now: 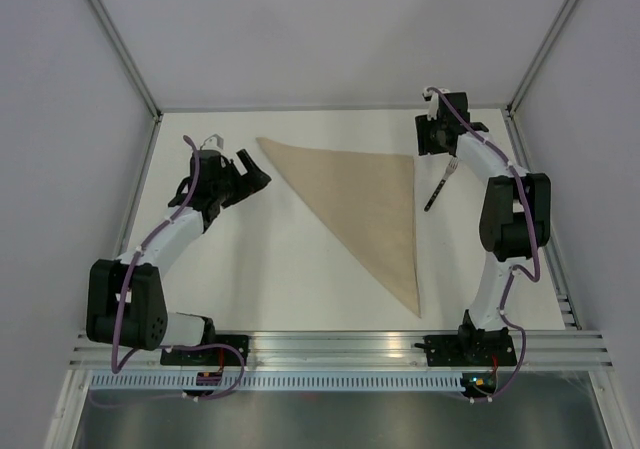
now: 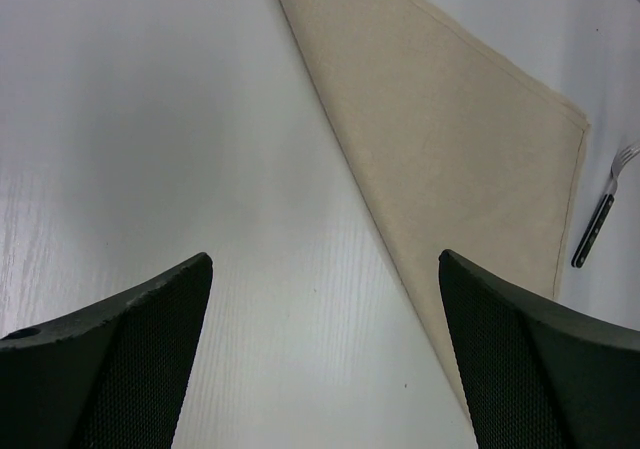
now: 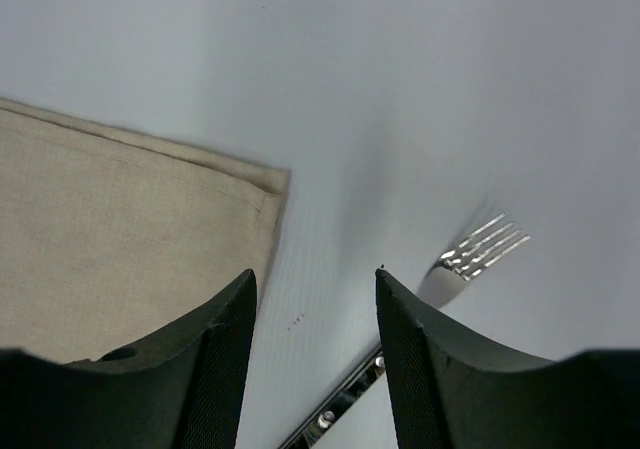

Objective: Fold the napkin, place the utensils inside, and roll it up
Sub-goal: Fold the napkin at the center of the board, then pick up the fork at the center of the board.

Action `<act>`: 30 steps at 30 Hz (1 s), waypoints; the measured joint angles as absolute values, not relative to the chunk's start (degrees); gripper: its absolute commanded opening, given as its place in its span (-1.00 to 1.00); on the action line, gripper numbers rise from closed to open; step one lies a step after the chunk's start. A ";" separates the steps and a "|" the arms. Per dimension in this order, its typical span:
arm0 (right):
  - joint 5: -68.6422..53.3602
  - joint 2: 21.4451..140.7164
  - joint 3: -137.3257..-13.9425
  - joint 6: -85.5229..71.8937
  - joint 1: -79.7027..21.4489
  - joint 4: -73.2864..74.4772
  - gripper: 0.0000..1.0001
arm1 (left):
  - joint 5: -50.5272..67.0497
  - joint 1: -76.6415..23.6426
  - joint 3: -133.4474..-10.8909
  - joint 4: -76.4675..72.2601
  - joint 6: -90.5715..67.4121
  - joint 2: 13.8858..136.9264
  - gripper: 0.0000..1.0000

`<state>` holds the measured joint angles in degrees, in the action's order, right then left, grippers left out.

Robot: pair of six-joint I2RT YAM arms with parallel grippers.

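On the far half of the table (image 1: 250,269), the left gripper (image 2: 325,259) hangs spread wide at nine o'clock of the triangular napkin (image 1: 365,204). The right gripper (image 3: 315,281), fingers parted and empty, hangs over the fork (image 3: 482,248), just off the napkin's three o'clock edge.

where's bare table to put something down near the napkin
Widest bare table: left of the napkin, from its slanted edge to the left arm. A free strip runs behind its far edge. Crowded: the narrow gap between its right edge and the fork, under the right claw.
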<state>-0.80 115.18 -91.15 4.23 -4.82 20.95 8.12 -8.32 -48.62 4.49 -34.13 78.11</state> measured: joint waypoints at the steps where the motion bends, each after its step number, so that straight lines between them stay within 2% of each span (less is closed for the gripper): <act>1: -0.34 114.26 -90.48 4.01 -4.43 21.50 0.11 | 8.14 -8.32 -48.31 3.84 -34.33 78.43 0.94; 11: 3.60 111.50 -81.28 0.71 -2.02 25.32 0.04 | 10.59 -8.32 -47.55 -0.97 -35.14 79.24 0.94; 24: 5.32 115.90 -80.79 -1.78 -2.17 26.04 0.03 | 12.34 -8.32 -47.40 -1.21 -35.11 73.25 0.94; 27: 5.19 116.38 -80.75 -2.15 -2.00 25.63 -0.13 | 12.32 -8.32 -47.40 -0.97 -35.11 72.49 0.94; 30: 4.71 116.66 -80.77 -2.61 -1.61 25.08 -0.50 | 12.32 -8.32 -47.42 -0.25 -35.09 72.47 0.94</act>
